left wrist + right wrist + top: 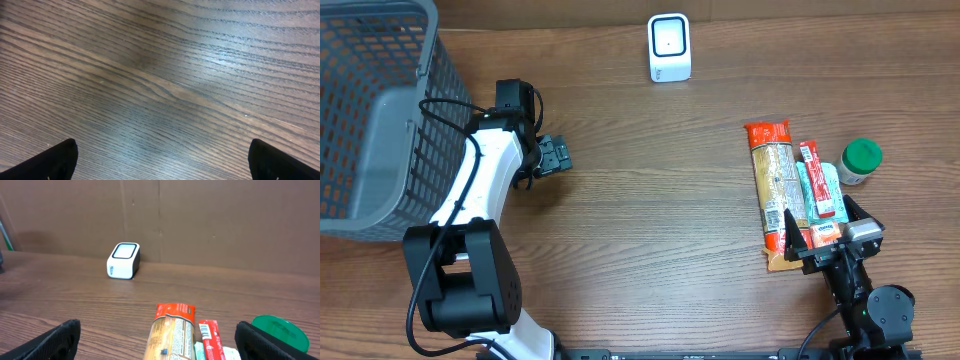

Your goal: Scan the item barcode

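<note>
Long orange packet (775, 190): flat at lower right of overhead frame, not yet lifted. Surface (650, 200): wood, bare through the middle. Grey basket (350, 60): upper left, likely for scanned goods. Left hand (558, 155): wide open, empty, parked left of centre over bare wood, out of the way. Right hand (820, 222): wide open, empty, fingers either side of packet ends, likely lining up a pick; contact unclear. White scanner (669, 47): top centre, window up, well apart from packets. Teal packet (810, 195), red stick (815, 175), green-lidded jar (861, 160): bunched just right of it.
</note>
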Available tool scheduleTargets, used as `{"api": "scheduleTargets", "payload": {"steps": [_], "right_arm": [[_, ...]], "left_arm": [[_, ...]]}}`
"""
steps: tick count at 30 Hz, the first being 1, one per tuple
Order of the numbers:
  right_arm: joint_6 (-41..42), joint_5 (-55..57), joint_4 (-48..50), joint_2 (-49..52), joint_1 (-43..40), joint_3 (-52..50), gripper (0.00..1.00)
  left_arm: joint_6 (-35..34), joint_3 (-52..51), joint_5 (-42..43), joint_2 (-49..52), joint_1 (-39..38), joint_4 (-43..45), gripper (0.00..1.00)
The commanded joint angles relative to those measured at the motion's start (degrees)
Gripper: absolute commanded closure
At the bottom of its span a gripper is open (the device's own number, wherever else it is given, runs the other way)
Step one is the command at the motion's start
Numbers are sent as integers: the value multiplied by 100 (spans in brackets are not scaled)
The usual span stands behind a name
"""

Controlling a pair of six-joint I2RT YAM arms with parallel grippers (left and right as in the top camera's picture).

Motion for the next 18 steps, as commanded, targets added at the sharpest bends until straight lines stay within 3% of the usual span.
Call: {"api": "scheduleTargets", "payload": {"steps": [1, 10, 18], "right_arm": [[-24, -28, 26, -52, -48, -61, 0], [-24, -28, 26, -52, -48, -61, 0], [-24, -28, 26, -52, -48, -61, 0]], "left_arm": [[24, -2, 7, -22, 24, 11, 0], [24, -2, 7, -116, 24, 9, 0], [24, -2, 7, -1792, 24, 9, 0]]}}
